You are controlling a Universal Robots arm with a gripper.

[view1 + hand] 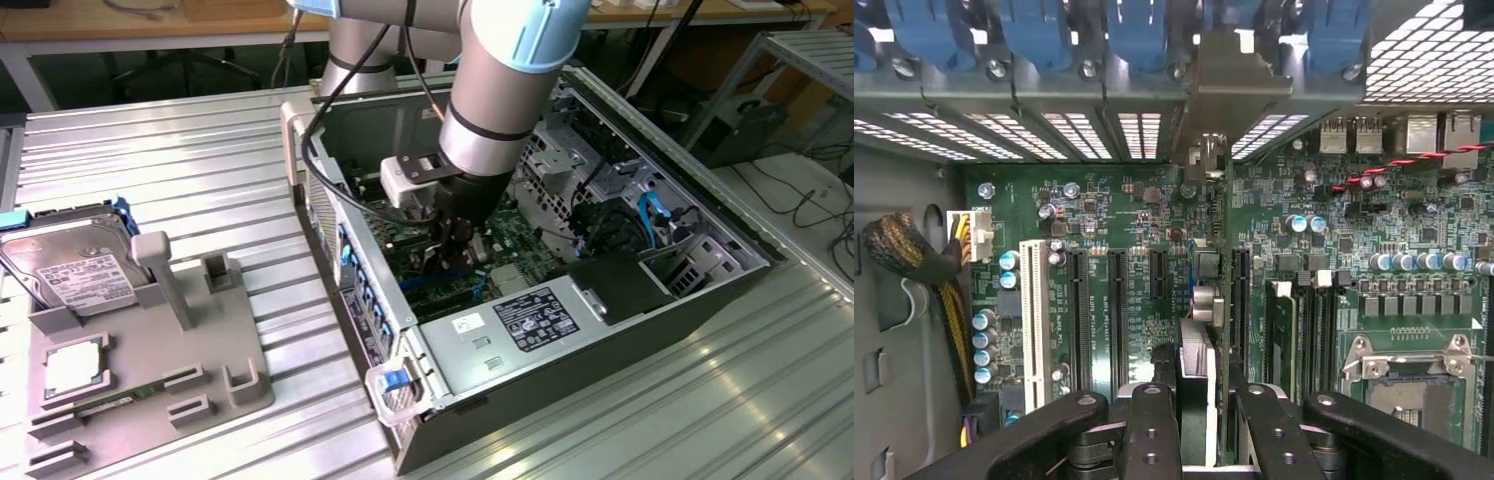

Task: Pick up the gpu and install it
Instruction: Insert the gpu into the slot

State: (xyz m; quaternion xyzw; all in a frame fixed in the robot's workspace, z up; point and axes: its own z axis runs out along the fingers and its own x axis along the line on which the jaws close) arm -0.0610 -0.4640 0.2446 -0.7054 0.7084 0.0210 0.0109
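Exterior view: your arm reaches straight down into the open computer case (441, 400), which lies on its side on the ribbed metal worktop (187, 150) so the motherboard (514, 240) faces up and can be reached from above. The claw (451, 243) sits low inside the case, near the expansion slots toward the exterior view's left wall. It holds the gpu edge-on, so little of the card reads from here beyond a dark shape under the wrist. Over on the exterior view's left, the grey parts holder (147, 380) carries the hard drive (67, 265) upright in its cradle and a square processor chip (74, 365) lying flat; each part has its own seat so it can be taken cleanly.

Wrist view: you look down the claw (1194, 425) at the motherboard (1134, 220). Its black fingers (1152, 430) are clenched on the gpu (1196, 345), gripping the thin card by its two faces so it hangs on edge, in line with the long black slot (1239, 310) just beside it. The card's silver bracket (1224, 85) stands at the far end against the case's rear wall, between the perforated slot covers (1084, 135) and under the blue retaining clips (1069, 25), where a card's end plate belongs. Whether the card's edge is fully seated in the slot, you cannot tell.
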